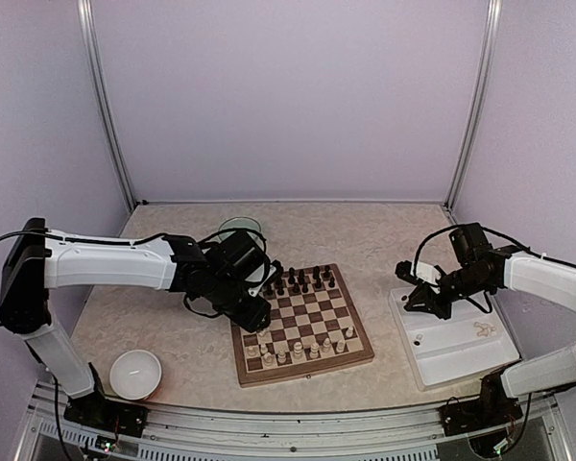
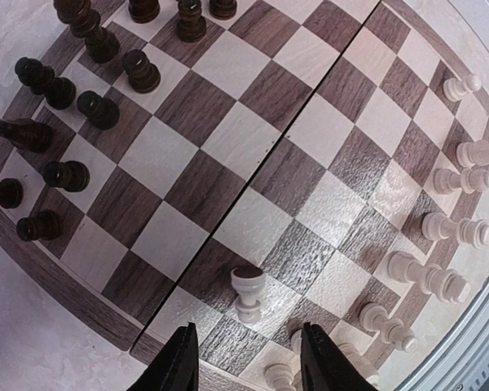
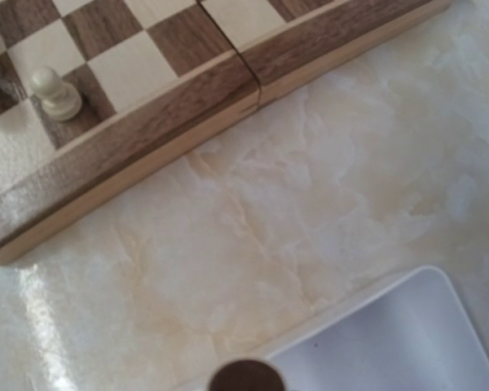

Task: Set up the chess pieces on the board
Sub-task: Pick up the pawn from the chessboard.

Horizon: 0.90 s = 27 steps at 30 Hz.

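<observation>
left gripper (image 2: 248,358) hangs open just behind a cream pawn (image 2: 247,293) lying on the board (image 2: 228,155), right gripper (image 1: 415,302) closed above the white tray (image 1: 461,360), while the cream chess pieces (image 2: 424,275) seem only partly ranked, with gaps left to fill.

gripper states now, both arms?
Left gripper: open, empty, cream pawn lying just ahead.
Right gripper: closed; it seems to hold a chess piece.

On the marbled table (image 1: 384,230), a white bowl (image 1: 135,373) sits near left, a white tray (image 1: 442,360) right.
</observation>
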Each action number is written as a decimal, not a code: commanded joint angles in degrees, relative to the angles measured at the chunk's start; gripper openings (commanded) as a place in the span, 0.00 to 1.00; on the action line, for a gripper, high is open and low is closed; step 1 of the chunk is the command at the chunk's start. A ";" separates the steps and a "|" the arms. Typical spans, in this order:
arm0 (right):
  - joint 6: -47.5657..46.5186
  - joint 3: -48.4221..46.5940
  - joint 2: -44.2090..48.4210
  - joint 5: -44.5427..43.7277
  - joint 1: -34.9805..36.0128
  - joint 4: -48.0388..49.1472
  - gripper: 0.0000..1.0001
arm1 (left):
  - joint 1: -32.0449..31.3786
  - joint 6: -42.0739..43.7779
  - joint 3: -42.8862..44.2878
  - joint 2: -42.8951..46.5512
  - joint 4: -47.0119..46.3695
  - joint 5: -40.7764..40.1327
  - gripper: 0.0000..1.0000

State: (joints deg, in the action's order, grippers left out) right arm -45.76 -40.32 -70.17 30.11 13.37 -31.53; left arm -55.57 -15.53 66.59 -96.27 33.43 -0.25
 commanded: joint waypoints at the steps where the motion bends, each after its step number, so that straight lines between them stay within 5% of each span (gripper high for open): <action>1: 0.19 0.46 0.24 0.08 -0.53 0.14 0.08 | -0.30 -0.57 -0.02 -1.67 -2.36 1.25 0.43; 27: 0.26 0.68 0.00 -0.40 -0.53 0.20 0.08 | -0.18 0.88 0.62 -8.98 -1.08 2.32 0.25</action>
State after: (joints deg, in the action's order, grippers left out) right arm -45.74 -40.10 -70.17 29.69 13.37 -31.51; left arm -55.64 -15.62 66.67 -103.39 31.68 1.56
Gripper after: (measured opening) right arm 0.104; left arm 0.267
